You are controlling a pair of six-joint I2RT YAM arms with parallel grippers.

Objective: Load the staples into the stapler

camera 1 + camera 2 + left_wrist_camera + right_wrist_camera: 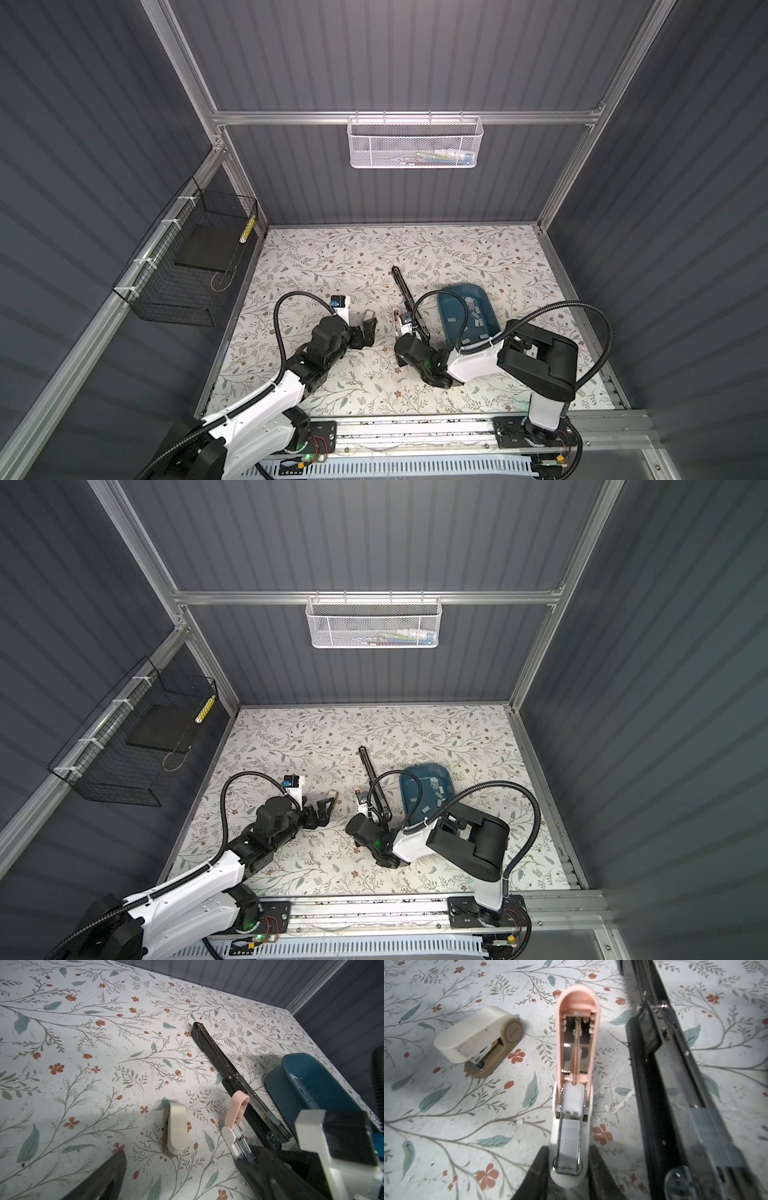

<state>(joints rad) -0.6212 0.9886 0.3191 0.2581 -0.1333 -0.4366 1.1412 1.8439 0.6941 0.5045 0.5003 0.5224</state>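
pink stapler (575,1088) lies flat, hinged open, staple strip (569,1142) seated in its channel; loose staples (471,309) in blue tray (446,307)

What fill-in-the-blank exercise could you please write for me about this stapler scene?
The pink stapler lies ___, its magazine showing. The teal tray holds loose ___. The cream stapler is ___. The right gripper flanks the pink stapler's ___ base.
Missing words: open; staples; closed; white.
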